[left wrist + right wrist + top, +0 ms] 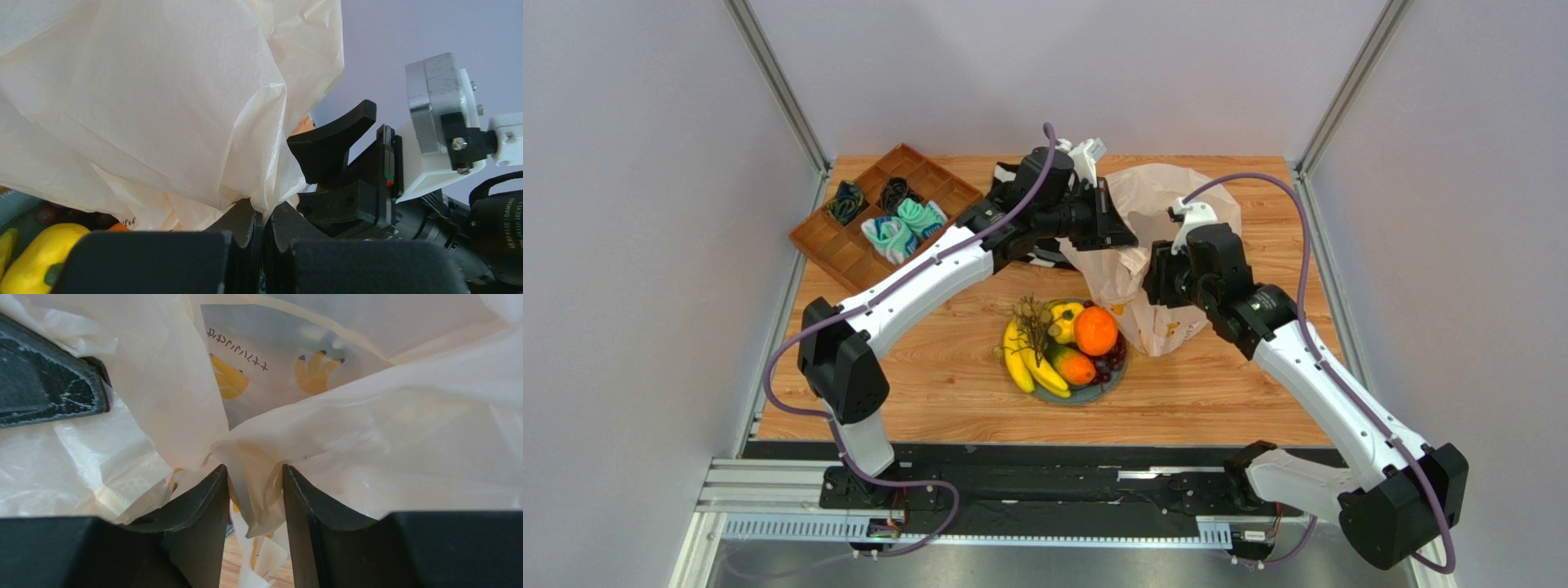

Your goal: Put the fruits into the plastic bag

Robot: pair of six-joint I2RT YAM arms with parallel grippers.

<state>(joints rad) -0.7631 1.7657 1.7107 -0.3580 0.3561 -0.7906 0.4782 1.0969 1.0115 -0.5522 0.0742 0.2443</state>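
Film as thin and crinkly as that of the plastic bag (1143,202) would, I judged, weigh almost nothing, crumple at a touch, slip out of a loose pinch and tear if dragged. The rim or a handle loop looked the place to take it, one side per arm, so the mouth could be pulled apart. It hung from the left gripper above the table (928,392) toward the far right, just beyond the fruits (1078,364).

The left gripper (264,228) was closed tight, with a fold of the bag's edge pinched between its fingers. The right gripper (255,473) stood about half open, a gathered pleat of film hanging between its jaws; whether the pads already pressed on it could not be told. Both grippers sat close together at the bag's left side.

The fruits rested on a grey plate (1109,390) near the table's middle, just beside the bag on its near side and apart from both grippers. The bananas (1024,364), the largest, would be firm and fairly heavy, best taken across the bunch. The orange (1095,331) was round, firm and likely to roll. The orange-green fruit (1075,366) and the small yellow fruit (1063,322) looked smooth and slick. The grapes (1113,358), the smallest, seemed soft and easily crushed, so their stem would be the safest hold.
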